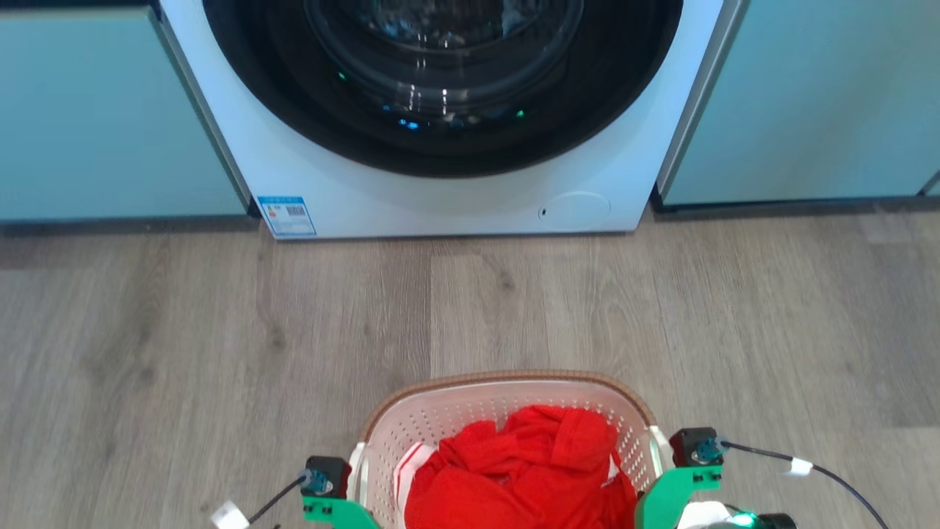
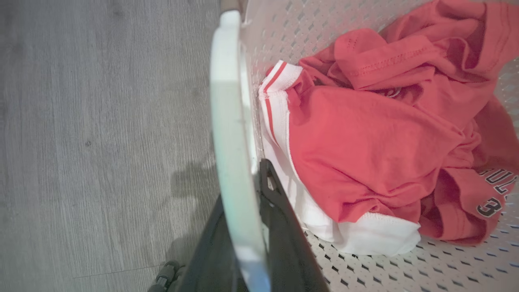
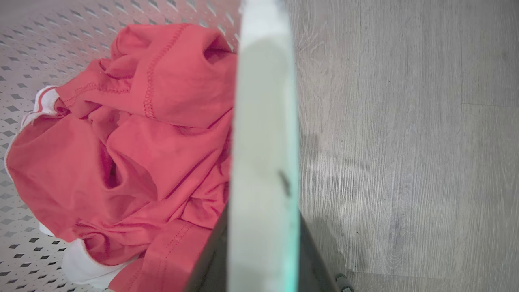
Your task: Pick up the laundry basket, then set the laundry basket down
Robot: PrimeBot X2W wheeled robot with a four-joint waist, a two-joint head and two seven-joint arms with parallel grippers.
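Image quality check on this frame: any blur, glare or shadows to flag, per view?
Head view: basket sharp; bright reflections glint on the washer door. Left wrist view: handle sits close to the lens and is blurred, red garment crisp, soft shadow on the floor beside the handle. Right wrist view: handle again a blurred pale band, faint floor shadow to its right.

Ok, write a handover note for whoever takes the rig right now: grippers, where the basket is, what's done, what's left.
Left gripper: shut on the laundry basket at its left handle.
Right gripper: shut on its right handle.
Basket: close in front of the robot, over the wood floor, facing the washing machine, red clothing inside.
Done: both handles gripped; can't tell if it's off the floor.
Left: lift if needed, set it down, release.
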